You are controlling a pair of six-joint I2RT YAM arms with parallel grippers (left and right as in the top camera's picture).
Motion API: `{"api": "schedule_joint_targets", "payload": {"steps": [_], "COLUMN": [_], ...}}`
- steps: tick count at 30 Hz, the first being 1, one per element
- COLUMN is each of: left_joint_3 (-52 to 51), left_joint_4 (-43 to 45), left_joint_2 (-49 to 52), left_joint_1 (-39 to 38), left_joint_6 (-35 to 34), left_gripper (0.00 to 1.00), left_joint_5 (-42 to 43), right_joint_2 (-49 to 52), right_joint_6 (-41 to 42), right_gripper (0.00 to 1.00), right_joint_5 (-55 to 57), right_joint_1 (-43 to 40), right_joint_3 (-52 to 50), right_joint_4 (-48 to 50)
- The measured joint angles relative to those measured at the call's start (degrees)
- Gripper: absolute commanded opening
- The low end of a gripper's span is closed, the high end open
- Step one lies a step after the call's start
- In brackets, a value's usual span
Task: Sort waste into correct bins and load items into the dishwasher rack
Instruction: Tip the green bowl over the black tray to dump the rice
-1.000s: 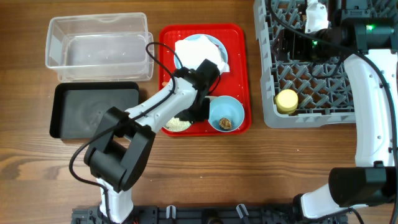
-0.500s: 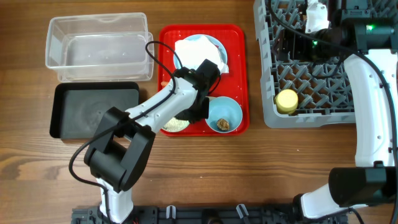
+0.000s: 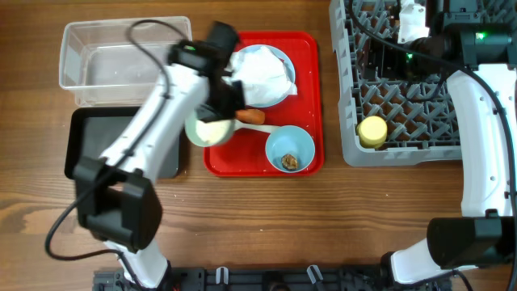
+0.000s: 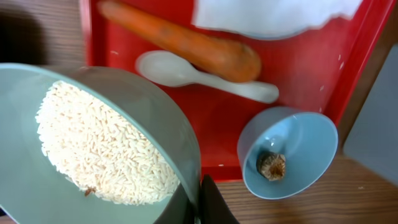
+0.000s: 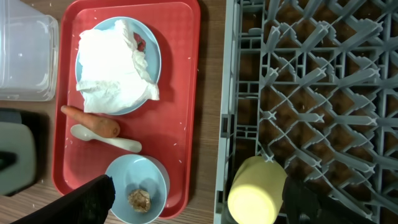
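1. Left gripper (image 4: 198, 198) was clamped on the rim of the pale-green bowl (image 4: 168, 130).
2. The bowl hung over the left edge of the red tray (image 4: 217, 140), just beside the black tray (image 3: 121, 149), with loose rice (image 4: 99, 149) heaped inside.
3. It looked stiff, smooth and light. A one-sided rim pinch risked swivel, and any tilt would pour the grains.
4. Right gripper (image 5: 198, 193) hovered over the dishwasher rack (image 5: 311, 93), jaws apart and empty.

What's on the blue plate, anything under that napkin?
A crumpled white napkin covers most of the plate; only parts of its rim show. Anything beneath the napkin is hidden.
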Motion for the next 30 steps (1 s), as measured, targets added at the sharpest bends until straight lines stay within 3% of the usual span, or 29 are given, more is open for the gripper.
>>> {"api": "schedule_joint_targets", "payload": {"steps": [6,14,21,30], "left_joint_3": [0.11,-4.81,-16.06,-18.58], "left_joint_4": [-4.70,-5.57,-4.20,-1.40], "left_joint_2": [-0.55,-0.68,-0.76,-0.76], "left_joint_1": [23.56,44.04,56.81,62.88], "left_joint_6": [14.08,30.75,41.42,44.70], "left_gripper": [0.04,0.04,0.04,0.04], "left_joint_5": [15.78,32.59,42.29,48.78], "right_joint_2": [0.00,0.00,0.00,0.00], "right_joint_6": [0.00,0.00,0.00,0.00], "right_gripper": [0.89,0.90,0.90,0.89], "right_joint_5": [0.02,0.02,0.02,0.02], "right_joint_1": [0.00,0.00,0.00,0.00], "right_joint_3": [0.00,0.00,0.00,0.00], "right_joint_4": [-0.57,-0.59,-0.81,-0.81]}}
